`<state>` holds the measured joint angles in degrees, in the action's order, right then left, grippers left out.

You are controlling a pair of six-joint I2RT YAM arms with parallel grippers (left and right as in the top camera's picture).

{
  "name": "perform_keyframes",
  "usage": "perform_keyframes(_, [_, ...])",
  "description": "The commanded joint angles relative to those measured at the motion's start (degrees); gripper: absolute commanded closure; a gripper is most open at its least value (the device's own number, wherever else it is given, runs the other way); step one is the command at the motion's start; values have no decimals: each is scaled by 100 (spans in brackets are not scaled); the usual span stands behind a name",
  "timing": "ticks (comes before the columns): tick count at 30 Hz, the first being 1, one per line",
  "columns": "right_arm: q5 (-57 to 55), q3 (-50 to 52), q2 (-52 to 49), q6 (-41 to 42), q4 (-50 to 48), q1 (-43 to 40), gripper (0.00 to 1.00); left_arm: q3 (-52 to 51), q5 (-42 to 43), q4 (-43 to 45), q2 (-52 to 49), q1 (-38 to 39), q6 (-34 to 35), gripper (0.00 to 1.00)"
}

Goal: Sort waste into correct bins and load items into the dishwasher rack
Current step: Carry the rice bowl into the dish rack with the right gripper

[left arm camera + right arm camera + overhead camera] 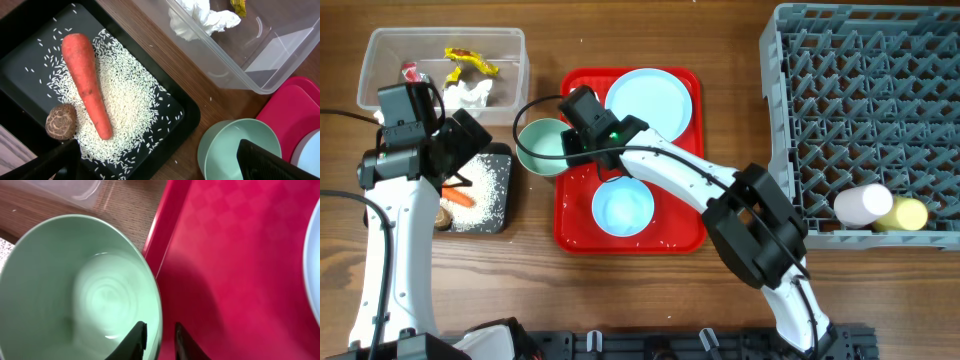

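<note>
**Pale green bowl about to be gripped at its rim by the right pincer**

The right pincer (159,342) is closing on the rim of the pale green bowl (75,290), one finger inside and one outside. The bowl is stood on the bench, just beside the left edge of the red tray (240,280).

The left pincer (156,150) is held released, wide apart, above the black tray (22,95) near the bench's left edge. In that tray rice (130,100), a carrot (85,85) and a brown mushroom (61,121) are seen.

A pale pink cup (862,205) and a yellow cup (908,214) are laid in the dishwasher rack (860,100) at the right edge.
</note>
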<state>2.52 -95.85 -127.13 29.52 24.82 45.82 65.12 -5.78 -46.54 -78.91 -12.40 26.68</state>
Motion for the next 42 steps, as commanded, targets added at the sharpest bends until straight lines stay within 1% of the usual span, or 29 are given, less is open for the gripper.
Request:
perform_keyframes(1, [138,-127,-343,216,4,-15,87,87,-72,-7,37,-24,-50,0])
perform_keyframes(3, [201,-127,-363,216,-7,-42,96,87,-72,-7,37,-26,-50,0])
perform_keyframes(7, [260,-129,-337,216,-13,-109,96,87,-72,-7,37,-26,-52,0])
perform_keyframes(10, [332,-129,-63,184,-2,-247,96,87,-72,-7,37,-24,-52,0])
perform_keyframes(12, [267,-129,570,-262,157,-492,96,87,-72,-4,37,-24,-50,0])
perform_keyframes(15, [-1078,-129,1589,-955,675,-942,96,87,-72,-7,37,-26,-50,0])
perform_keyframes(16, [-2162,-129,2026,-1270,901,-1196,95,87,-72,-7,37,-26,-52,0])
perform_keyframes(17, [-2949,-129,2267,-1504,1032,-1421,96,87,-72,-7,37,-26,-52,0])
perform_keyframes(19, [-4131,-129,2439,-1971,1073,-1912,96,87,-72,-7,37,-26,-52,0])
perform_keyframes(21, [-5154,-120,2374,-2787,852,-2623,96,87,-72,-7,37,-26,-50,0])
perform_keyframes(23, [-5318,-120,2240,-3657,540,-3204,96,87,-72,-4,37,-24,-50,0])
perform_keyframes(24, [-5351,-120,2100,-4297,181,-3600,96,87,-72,-7,37,-26,-50,0])
perform_keyframes(26, [-5396,-120,1792,-4994,-706,-4153,96,87,-72,-7,37,-24,-50,0])
perform_keyframes(28, [-5272,-120,1419,-5910,-1370,-4481,96,87,-72,-7,37,-26,-50,0])
perform_keyframes(29, [-5300,-120,1213,-6623,-1698,-4555,96,87,-72,-4,37,-24,-52,0])
perform_keyframes(31, [-5528,-120,874,-7565,-2269,-4614,96,87,-72,-7,37,-24,-50,0])
perform_keyframes(33, [-5521,-120,573,-7834,-2629,-4592,96,87,-72,-7,37,-26,-50,0])
perform_keyframes(35, [-5525,-120,369,-7956,-2597,-4507,96,87,-72,-7,37,-26,-52,0])
perform_keyframes(42, [-5508,-116,107,-7884,-2520,-4306,96,87,-72,-7,37,-26,-50,0])
